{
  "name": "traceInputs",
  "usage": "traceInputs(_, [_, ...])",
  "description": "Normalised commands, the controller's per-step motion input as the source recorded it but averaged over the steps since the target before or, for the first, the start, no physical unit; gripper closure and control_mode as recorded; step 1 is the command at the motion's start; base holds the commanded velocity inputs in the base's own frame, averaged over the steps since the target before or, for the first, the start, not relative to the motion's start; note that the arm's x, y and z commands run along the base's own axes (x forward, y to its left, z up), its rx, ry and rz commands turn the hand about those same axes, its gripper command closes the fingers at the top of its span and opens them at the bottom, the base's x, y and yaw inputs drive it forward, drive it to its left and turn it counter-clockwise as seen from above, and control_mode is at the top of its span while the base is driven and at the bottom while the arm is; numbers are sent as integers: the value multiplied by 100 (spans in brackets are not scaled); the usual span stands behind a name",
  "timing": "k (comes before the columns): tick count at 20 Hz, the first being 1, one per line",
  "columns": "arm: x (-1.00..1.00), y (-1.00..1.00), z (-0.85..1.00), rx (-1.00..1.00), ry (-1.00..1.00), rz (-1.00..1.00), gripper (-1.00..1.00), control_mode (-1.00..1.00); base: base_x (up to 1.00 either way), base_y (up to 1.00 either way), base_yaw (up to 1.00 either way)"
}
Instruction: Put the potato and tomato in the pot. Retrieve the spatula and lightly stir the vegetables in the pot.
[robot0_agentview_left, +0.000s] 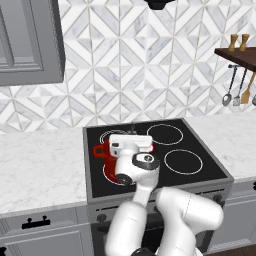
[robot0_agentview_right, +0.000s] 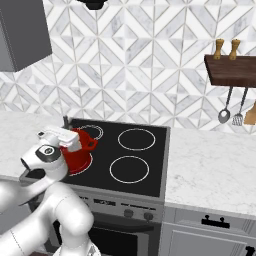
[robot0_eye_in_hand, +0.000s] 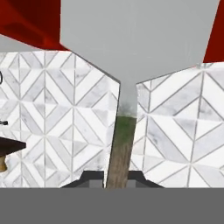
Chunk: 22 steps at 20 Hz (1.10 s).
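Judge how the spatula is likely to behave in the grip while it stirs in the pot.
The spatula looks stiff: its broad flat grey blade and straight handle show no bend. Its handle is thin where the fingers close on it, so it may twist or pivot if the blade meets resistance. The blade hangs over the pot, which could slide if pushed hard.

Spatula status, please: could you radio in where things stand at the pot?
Pincer shut on spatula handle. Blade up against red pot on the front-left burner. Pot contents hidden. Nothing in the way.
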Motion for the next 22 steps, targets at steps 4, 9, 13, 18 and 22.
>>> traceInputs(4, [9,24,18,11,-38,-3,100,-100,0,0,0])
traceInputs(9, [0,14,14,8,-44,-4,100,-100,0,0,0])
traceInputs(13, [-30,-3,0,4,-10,-1,100,-100,0,0,0])
traceInputs(18, [-29,-32,0,0,0,0,100,-100,0,0,0])
traceInputs(22, [-3,-27,-4,0,14,1,100,-100,0,0,0])
